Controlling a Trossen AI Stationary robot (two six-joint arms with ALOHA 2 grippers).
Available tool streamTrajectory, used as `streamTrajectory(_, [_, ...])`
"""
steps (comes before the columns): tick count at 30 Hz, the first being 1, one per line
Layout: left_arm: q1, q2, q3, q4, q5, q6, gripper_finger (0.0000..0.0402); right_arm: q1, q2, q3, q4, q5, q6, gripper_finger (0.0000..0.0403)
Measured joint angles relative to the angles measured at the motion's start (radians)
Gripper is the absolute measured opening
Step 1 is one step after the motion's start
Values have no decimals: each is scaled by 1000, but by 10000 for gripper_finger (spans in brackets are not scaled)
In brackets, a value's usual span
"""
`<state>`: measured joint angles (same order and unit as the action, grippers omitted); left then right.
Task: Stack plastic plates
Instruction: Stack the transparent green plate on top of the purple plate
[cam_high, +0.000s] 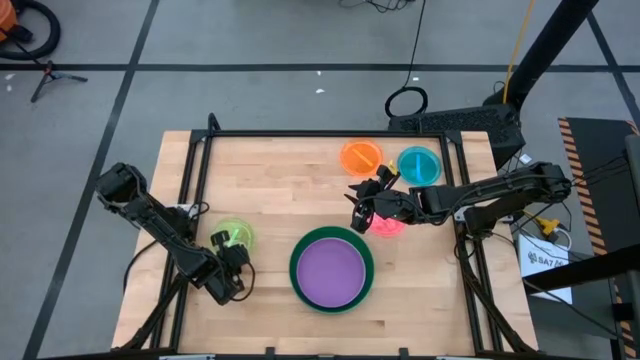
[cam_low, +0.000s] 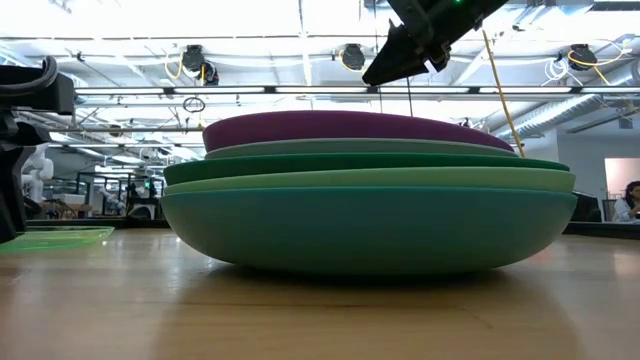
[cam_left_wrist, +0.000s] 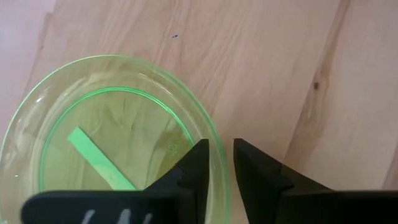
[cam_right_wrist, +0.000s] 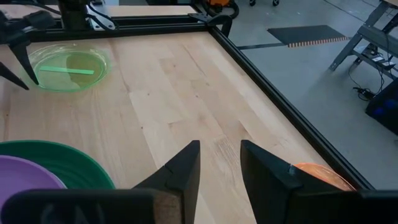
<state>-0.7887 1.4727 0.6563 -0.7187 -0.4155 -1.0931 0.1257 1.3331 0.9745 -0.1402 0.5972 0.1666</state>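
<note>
A clear yellow-green plate lies flat on the table's left side, a green strip inside it. My left gripper slants down at its rim, one finger inside and one outside, a narrow gap left between them. A stack of plates with a purple plate on top stands at the middle front. My right gripper hangs open, well above the table, over a pink plate. Orange and teal plates lie flat behind it.
A black frame runs along the table's far edge and down both sides. Bare wood lies between the yellow-green plate and the stack, and across the far left. In the low view the stack fills the middle, with my left arm at the picture's left.
</note>
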Motion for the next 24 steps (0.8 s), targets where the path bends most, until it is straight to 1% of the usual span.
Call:
streamTrajectory(8, [0,0,0,-11,-5,3,9,0,0,0,0,0,0,107])
streamTrajectory(17, [0,-1,15,-20,-5,37,5,0,0,0,0,0,0,107])
streamTrajectory(21, [0,-1,89,-70,-27,106,4,0,0,0,0,0,-3,107])
streamTrajectory(24, [0,-1,162,-153,-58,154,4,0,0,0,0,0,-4,107])
